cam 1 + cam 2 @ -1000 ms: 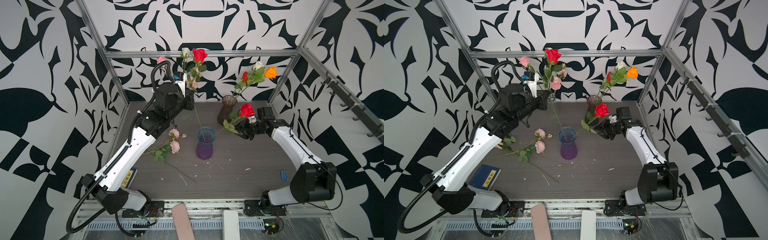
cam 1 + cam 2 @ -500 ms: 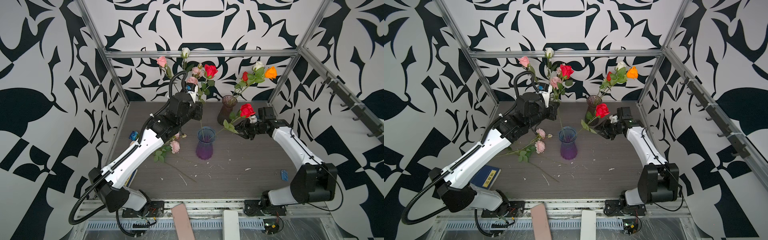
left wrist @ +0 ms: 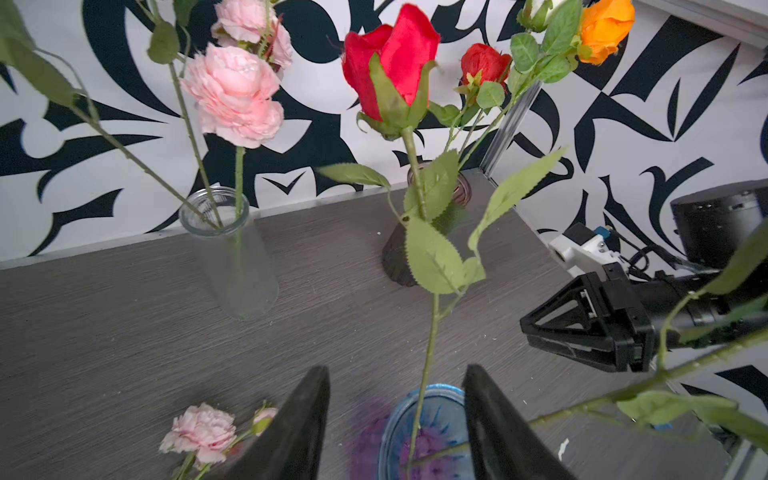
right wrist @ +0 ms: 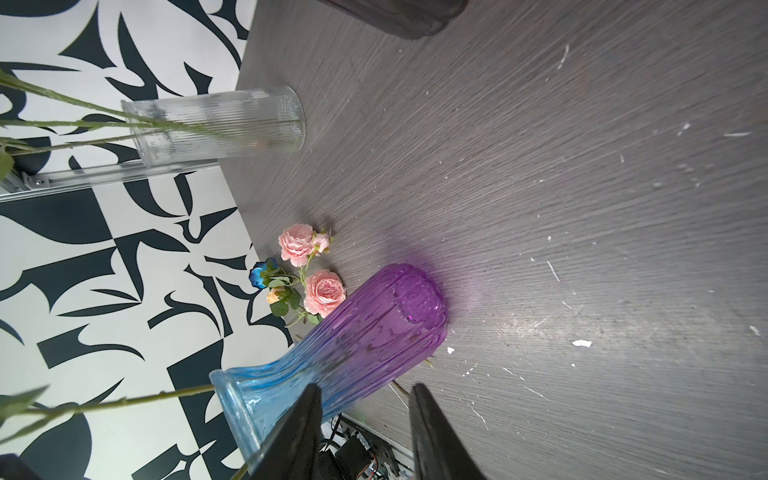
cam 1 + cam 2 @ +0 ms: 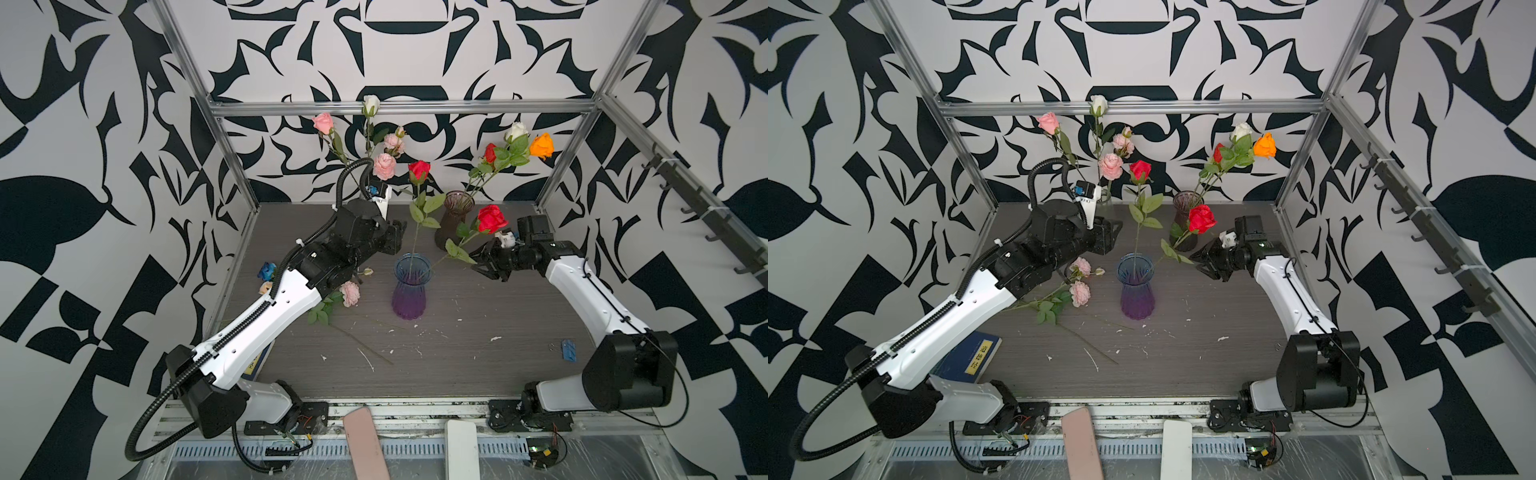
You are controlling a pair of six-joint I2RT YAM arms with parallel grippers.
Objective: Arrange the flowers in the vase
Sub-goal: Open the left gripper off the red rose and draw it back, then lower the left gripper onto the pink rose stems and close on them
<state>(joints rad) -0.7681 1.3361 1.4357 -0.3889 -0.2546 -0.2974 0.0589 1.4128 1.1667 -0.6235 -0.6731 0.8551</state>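
The blue-and-purple glass vase (image 5: 409, 291) (image 5: 1136, 291) stands mid-table. Two red roses are in it: one upright (image 5: 419, 170) (image 3: 390, 62), the other (image 5: 490, 218) leaning right. My left gripper (image 5: 398, 237) (image 3: 395, 370) hovers just left of the vase's mouth. It is open, and the upright rose's stem (image 3: 428, 340) runs free between its fingers. My right gripper (image 5: 484, 266) (image 4: 363, 388) is open and empty beside the vase's rim (image 4: 232, 395), close to the leaning stem. Pink flowers (image 5: 351, 293) (image 4: 324, 291) and a blue one (image 5: 267, 271) lie on the table.
A clear glass vase (image 3: 228, 249) with pink and white flowers stands at the back behind my left arm. A dark vase (image 5: 455, 220) with red, white and orange blooms (image 5: 540, 145) is back right. A blue book (image 5: 976, 353) lies under the left arm, a small blue clip (image 5: 568, 349) front right.
My left gripper carried the red rose rightward and down until its stem stood in the vase, then opened and let go. The right arm has not moved.
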